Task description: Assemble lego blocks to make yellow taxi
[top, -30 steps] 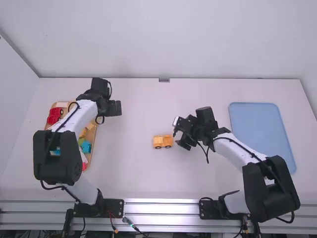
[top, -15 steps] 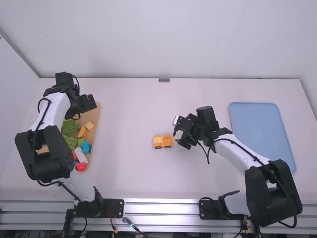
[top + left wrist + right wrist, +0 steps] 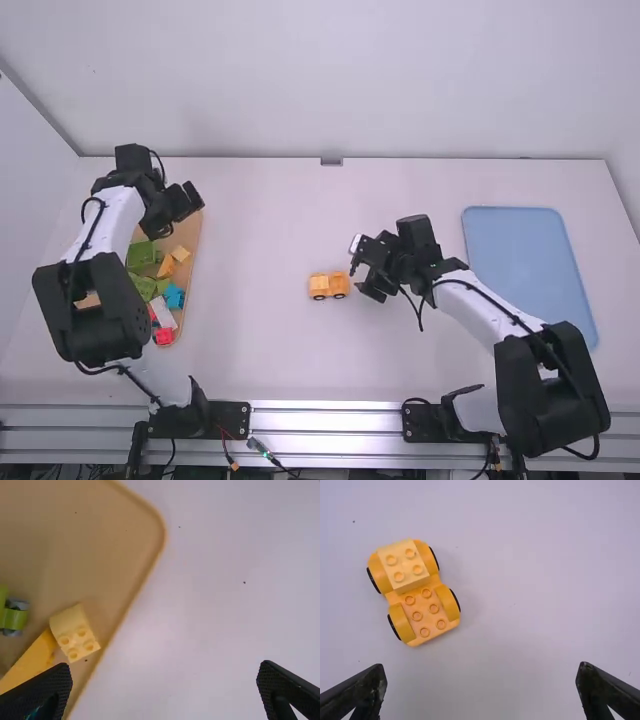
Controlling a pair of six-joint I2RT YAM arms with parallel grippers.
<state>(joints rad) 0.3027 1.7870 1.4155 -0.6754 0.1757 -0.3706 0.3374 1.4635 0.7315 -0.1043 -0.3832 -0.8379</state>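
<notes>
The left arm covers part of the tray — contents beneath it hidden. The left wrist view's edge cuts off a green block (the tray, too).

1 white table lies between a white back wall and metal rails.

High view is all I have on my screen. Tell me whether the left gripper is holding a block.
Observer: It isn't; the left wrist view shows the left gripper's fingers wide apart, with nothing gripped.
Operator: Now the yellow car. Describe what sits on it.
Observer: In the right wrist view, a pale yellow block with four studs on top sits over one end.
Operator: Give me the right gripper.
Observer: Its fingers are open and empty.
</notes>
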